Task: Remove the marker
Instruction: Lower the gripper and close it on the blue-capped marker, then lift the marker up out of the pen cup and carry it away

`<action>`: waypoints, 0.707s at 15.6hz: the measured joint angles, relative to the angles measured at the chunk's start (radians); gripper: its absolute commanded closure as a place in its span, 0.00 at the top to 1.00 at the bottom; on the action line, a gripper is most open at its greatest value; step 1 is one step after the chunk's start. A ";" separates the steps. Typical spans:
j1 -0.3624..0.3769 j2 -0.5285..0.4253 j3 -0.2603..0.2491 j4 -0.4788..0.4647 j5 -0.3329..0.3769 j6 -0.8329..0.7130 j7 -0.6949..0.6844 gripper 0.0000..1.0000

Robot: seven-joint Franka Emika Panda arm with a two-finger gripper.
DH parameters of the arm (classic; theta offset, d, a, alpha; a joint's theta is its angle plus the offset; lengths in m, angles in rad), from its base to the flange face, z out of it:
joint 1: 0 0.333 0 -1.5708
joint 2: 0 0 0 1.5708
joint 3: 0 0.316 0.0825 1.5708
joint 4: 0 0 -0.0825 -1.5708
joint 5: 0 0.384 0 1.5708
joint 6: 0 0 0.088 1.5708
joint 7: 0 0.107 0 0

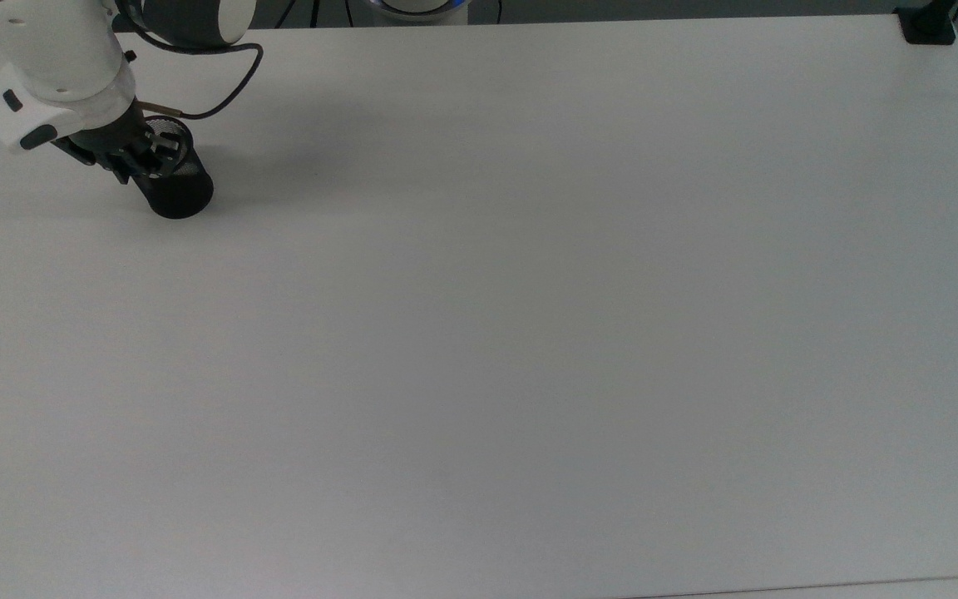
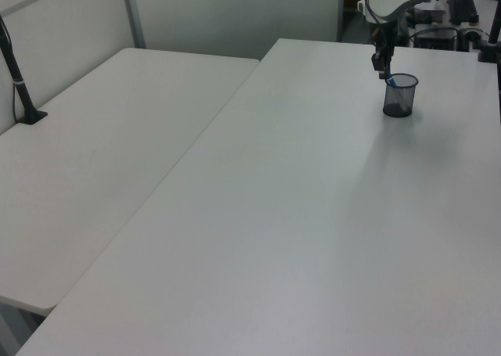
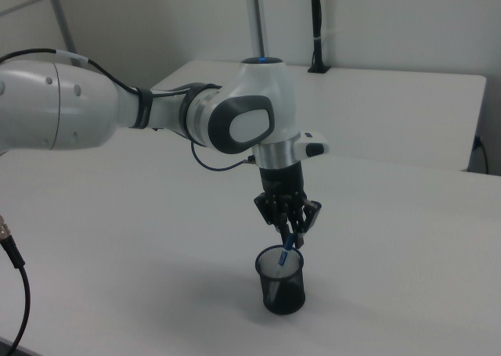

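Top view is showing a broad white table (image 1: 529,333), bare apart from a black mesh cup (image 1: 180,187) near the top view's left rear corner, w/ a dark clamp (image 1: 928,25) sitting at the far right corner. Left view is adding a second white table (image 2: 94,160) alongside and a pale partition wall (image 2: 235,12). Right view is giving the closest look: gripper (image 3: 288,232) is hanging just over the cup rim, fingers closing narrowly around the marker (image 3: 287,245), which is leaning tilted, lower end inside the cup.
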State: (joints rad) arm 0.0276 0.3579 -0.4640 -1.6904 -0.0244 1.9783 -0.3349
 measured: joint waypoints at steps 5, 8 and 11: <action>-0.001 -0.003 -0.011 0.001 0.011 0.000 0.000 0.18; -0.003 -0.009 -0.017 0.003 0.014 0.000 -0.005 0.18; -0.003 -0.023 -0.018 0.006 0.016 0.000 -0.006 0.18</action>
State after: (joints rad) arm 0.0246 0.3348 -0.4816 -1.6844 -0.0088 1.9784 -0.3407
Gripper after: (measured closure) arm 0.806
